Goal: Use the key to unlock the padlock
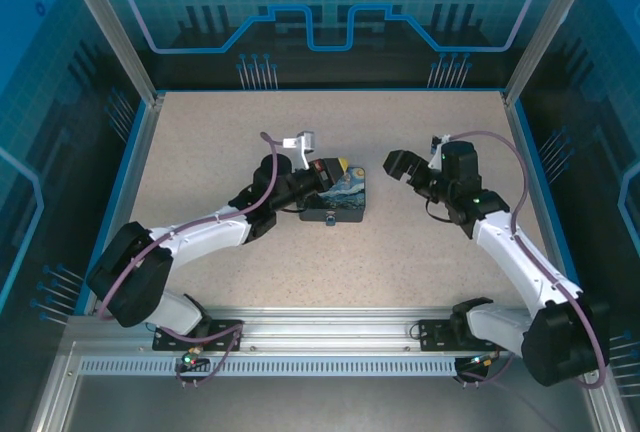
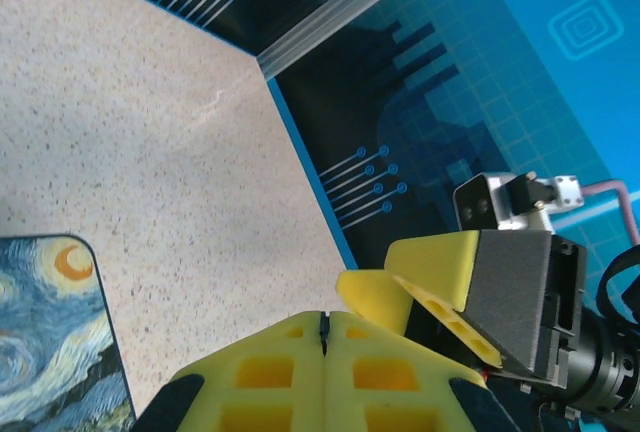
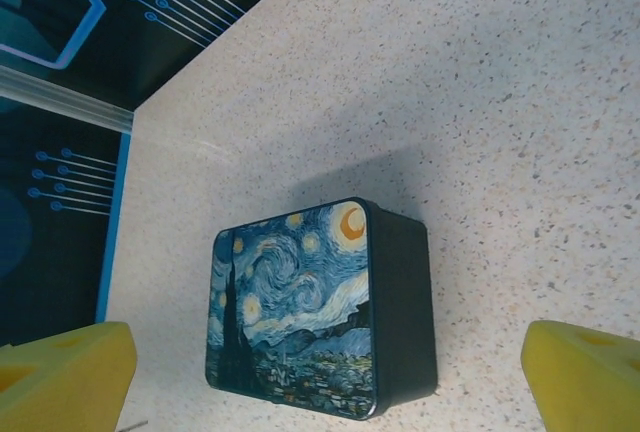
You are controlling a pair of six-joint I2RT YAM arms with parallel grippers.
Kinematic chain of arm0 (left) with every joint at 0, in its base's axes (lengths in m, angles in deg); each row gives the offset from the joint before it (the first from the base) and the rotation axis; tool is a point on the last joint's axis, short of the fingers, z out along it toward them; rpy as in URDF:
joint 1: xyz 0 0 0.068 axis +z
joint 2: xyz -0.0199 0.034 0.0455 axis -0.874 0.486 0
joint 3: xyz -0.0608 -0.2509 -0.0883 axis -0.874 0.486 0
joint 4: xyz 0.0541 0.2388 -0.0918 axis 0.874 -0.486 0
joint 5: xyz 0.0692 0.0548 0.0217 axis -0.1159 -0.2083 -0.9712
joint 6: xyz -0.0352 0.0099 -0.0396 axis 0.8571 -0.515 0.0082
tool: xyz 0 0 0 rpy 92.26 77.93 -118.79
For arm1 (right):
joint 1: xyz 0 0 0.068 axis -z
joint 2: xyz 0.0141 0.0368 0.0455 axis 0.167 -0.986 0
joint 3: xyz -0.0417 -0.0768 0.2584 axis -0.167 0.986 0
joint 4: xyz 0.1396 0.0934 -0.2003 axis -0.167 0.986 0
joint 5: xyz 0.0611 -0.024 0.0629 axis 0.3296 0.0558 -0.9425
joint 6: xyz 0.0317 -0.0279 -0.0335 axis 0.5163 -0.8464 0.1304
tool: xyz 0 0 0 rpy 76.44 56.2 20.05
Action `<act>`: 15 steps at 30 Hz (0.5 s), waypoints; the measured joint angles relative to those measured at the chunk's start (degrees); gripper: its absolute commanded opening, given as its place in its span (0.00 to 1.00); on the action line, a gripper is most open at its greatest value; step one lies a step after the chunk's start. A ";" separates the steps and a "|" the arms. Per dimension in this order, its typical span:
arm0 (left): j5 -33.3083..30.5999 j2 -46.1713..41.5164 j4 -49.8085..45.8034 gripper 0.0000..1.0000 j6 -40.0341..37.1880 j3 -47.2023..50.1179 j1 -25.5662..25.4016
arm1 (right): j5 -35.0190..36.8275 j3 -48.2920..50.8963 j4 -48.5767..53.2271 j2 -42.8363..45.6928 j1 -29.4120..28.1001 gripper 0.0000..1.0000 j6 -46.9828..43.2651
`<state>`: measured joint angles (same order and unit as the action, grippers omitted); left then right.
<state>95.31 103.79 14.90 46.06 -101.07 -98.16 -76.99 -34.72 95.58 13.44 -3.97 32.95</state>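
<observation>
Padlock (image 1: 338,200) is on the front latch of the box, which lies flat mid-worktop (image 1: 200,152), painted face up. Left pincer (image 2: 322,337) is fully closed with its pads pressed together, well above the box's far edge; can't tell if anything's pinched. Right pincer (image 1: 403,166) is wide open and empty, near the box's right side, not touching.

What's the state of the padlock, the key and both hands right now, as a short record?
padlock: on the front latch of the box, which is lying flat on the table, printed face up
left hand: shut, high above the box's far edge; contact unclear
right hand: open, to the box's right, apart from it
key: too small to make out
</observation>
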 measured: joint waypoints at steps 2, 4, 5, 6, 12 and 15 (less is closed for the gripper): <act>-0.72 0.00 0.66 0.00 -0.20 0.00 0.00 | -0.96 -1.05 -0.61 -1.36 0.02 1.00 1.27; -1.38 0.00 1.09 0.00 -0.22 0.00 0.00 | -0.94 -3.74 1.01 -3.15 0.02 1.00 1.90; -1.66 0.00 1.42 0.00 -0.22 -0.02 0.04 | -0.50 -5.60 2.25 -4.04 -0.02 1.00 2.21; -1.79 0.00 1.66 0.00 -0.22 -0.02 0.15 | 0.24 -7.78 4.13 -4.94 -0.11 1.00 2.47; -2.60 0.00 1.86 0.00 -0.22 -0.46 0.55 | 0.85 -15.63 8.15 -8.00 0.09 1.00 5.33; -3.04 0.00 1.86 0.00 -0.20 -1.01 0.70 | -2.47 -10.62 2.60 -8.33 0.11 1.00 7.39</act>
<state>92.27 103.79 16.76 45.87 -102.08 -97.46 -79.46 -45.34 98.18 5.11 -3.86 40.34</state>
